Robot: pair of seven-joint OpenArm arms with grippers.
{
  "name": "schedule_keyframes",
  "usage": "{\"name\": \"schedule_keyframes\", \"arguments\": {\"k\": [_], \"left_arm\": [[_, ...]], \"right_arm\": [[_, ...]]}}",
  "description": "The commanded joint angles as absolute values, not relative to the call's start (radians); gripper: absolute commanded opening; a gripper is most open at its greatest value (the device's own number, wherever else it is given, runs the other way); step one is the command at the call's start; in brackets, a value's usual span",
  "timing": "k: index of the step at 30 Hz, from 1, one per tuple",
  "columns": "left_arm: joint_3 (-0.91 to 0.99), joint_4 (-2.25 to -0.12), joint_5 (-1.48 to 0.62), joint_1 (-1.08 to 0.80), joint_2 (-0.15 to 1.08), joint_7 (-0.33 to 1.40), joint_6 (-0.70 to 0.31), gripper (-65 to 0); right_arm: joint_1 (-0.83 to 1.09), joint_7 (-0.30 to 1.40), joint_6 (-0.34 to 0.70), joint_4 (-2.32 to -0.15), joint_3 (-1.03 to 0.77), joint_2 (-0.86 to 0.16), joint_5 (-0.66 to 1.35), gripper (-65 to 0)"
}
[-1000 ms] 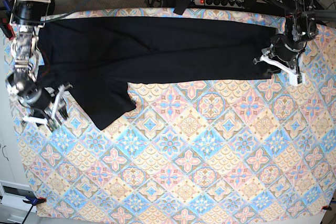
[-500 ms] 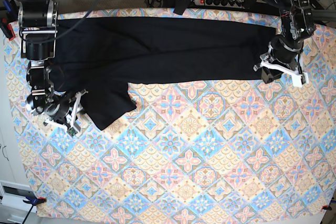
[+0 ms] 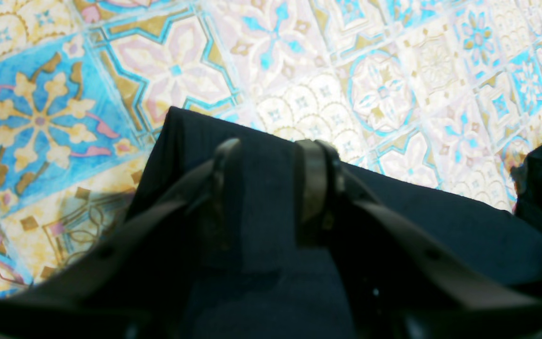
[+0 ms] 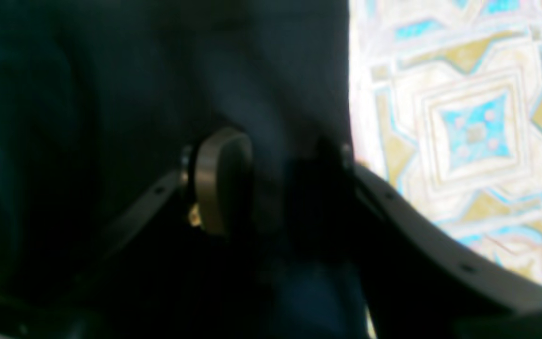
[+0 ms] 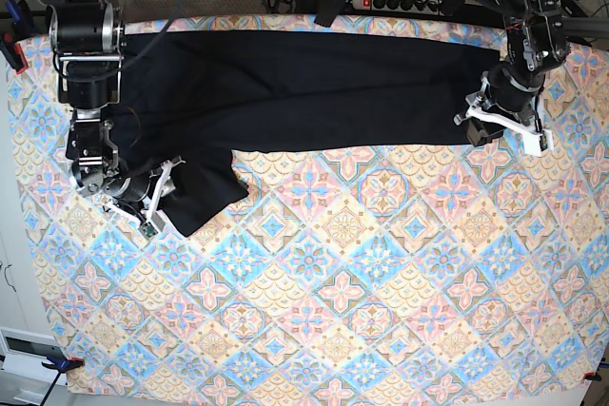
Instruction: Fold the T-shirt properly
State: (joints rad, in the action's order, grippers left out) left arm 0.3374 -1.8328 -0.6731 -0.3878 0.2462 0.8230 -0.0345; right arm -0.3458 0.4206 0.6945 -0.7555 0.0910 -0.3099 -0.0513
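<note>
**Both grippers set at opposite ends of the shirt's near edge**

Right now the T-shirt [image 5: 285,87] lies stretched as a long black band across the far side of the bench [image 5: 381,311], its long axis running left to right in the base view, with one flap, probably a sleeve, hanging toward me near that view's left end. The patterned cloth covers everything else on the bench.

I have one arm at each end of that axis. My left gripper [image 5: 501,124] sits at the base view's right end, over the near corner of the fabric; my right gripper [image 5: 145,199] is at the opposite end, on the edge of the hanging flap. My right arm is nearer the shirt than the left; it is down at the cloth, while the left hovers above its corner.

From the left wrist view, the left gripper [image 3: 266,188] has its jaws partly apart, with black fabric filling the gap between them and the shirt's corner just past the tips. The fingers [image 3: 312,183] are not pinching it. The right wrist view is dark and blurred: the right gripper [image 4: 275,188] shows a narrow gap over black cloth, the shirt's edge running just beside one finger, and it has no hold yet.

I judge the coming move is my right gripper closing on its end, while the left stays still.
</note>
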Motion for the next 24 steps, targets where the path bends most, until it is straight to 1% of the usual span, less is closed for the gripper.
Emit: {"name": "schedule_keyframes", "arguments": {"k": [1,5,8,10,15,24], "left_arm": [[0.341,-1.851,-0.677,-0.384,0.254,0.808,-0.042,-46.0],[0.343,-1.851,-0.677,-0.384,0.254,0.808,-0.044,-46.0],[0.341,-1.851,-0.677,-0.384,0.254,0.808,-0.044,-46.0],[0.34,-1.851,-0.677,-0.384,0.254,0.808,-0.044,-46.0],[0.34,-1.851,-0.677,-0.386,0.254,0.808,-0.045,-46.0],[0.34,-1.851,-0.677,-0.386,0.255,0.808,-0.045,-46.0]], "right_arm": [[-0.351,0.444,0.698,-0.74,0.093,-0.312,-0.068,-38.2],[-0.351,0.435,0.698,-0.73,0.11,-0.314,-0.068,-38.7],[-0.349,0.415,0.698,-0.734,0.153,-0.314,-0.062,-41.7],[-0.349,0.395,0.698,-0.739,0.131,-0.314,-0.061,-41.0],[-0.349,0.394,0.698,-0.739,-0.005,-0.315,-0.067,-38.1],[-0.352,0.387,0.698,-0.739,-0.015,-0.346,-0.07,-38.1]]}}
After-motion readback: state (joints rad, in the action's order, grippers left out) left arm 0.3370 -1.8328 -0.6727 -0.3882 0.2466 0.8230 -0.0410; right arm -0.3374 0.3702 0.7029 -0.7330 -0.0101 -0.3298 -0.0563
